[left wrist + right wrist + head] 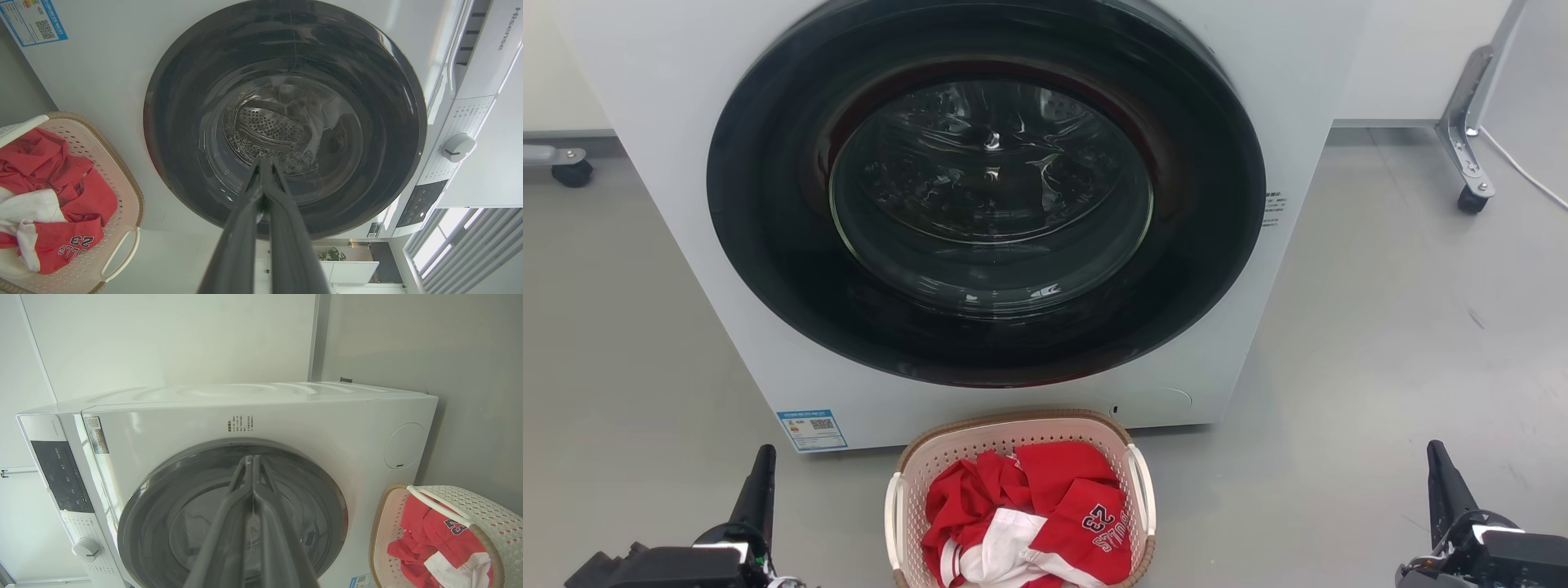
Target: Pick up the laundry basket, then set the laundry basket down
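Head view — laundry basket (1013, 419) of red clothes (1058, 474) stands before the washer (670, 204).

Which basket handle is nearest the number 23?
The white handle on the robot's right side of the laundry basket; the 23 lies right beside it, while the other handle sits by plain red cloth.

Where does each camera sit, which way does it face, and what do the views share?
Head view: on the head, looking forward and down at washer and basket; left gripper lower left, right gripper lower right.
Left wrist view: on the left wrist, facing the washer along its shut fingers.
Right wrist view: on the right wrist, facing the washer along its shut fingers.
Shared by all: washer, basket.
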